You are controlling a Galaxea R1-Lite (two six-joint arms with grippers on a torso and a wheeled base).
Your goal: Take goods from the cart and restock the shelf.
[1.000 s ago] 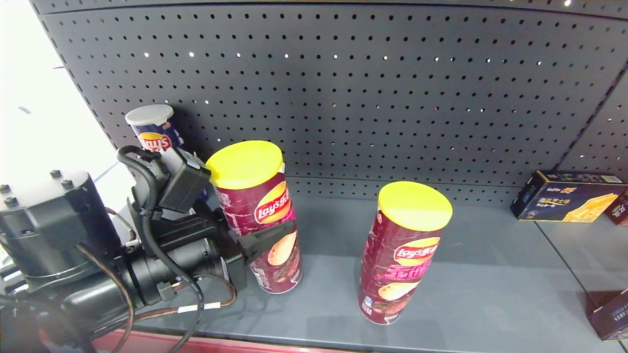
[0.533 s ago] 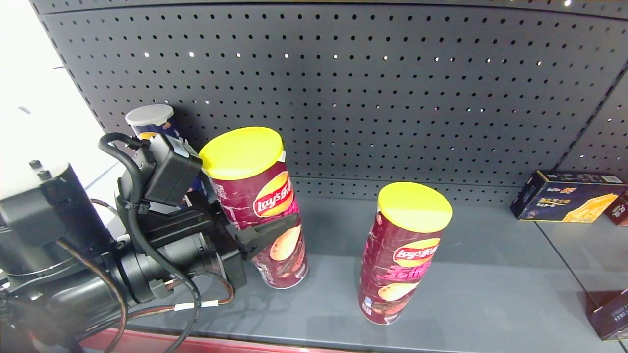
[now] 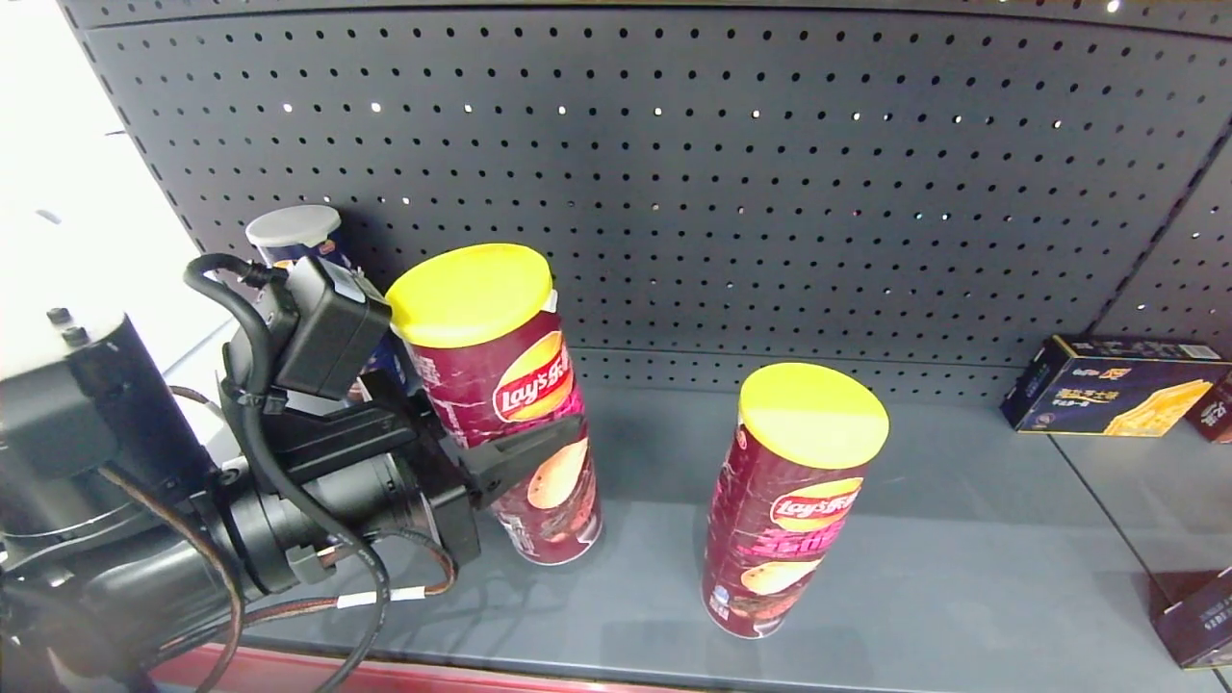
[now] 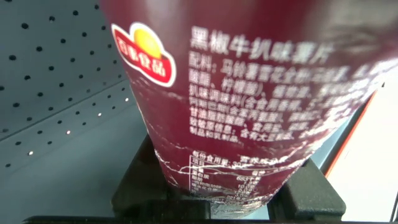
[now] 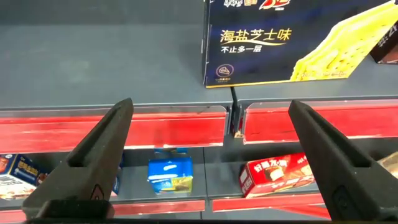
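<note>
A maroon chips can (image 3: 520,404) with a yellow lid stands slightly tilted at the left of the grey shelf (image 3: 962,558). My left gripper (image 3: 510,445) is shut on its lower half from the side. The left wrist view shows the same can (image 4: 249,112) close up, between the black fingers (image 4: 140,186). I cannot tell whether its base touches the shelf. A second, matching can (image 3: 789,500) stands free to its right. My right gripper (image 5: 210,109) is open and holds nothing, facing lower shelf levels.
A blue chips can (image 3: 294,245) with a grey lid stands behind my left arm against the pegboard (image 3: 674,192). A navy box (image 3: 1116,385) lies at the far right, and a dark box (image 3: 1193,616) sits at the right edge. The right wrist view shows a navy box (image 5: 292,40) above small packs (image 5: 169,176).
My left gripper and the held can have risen a little and shifted slightly left. The second can has not moved on the shelf.
</note>
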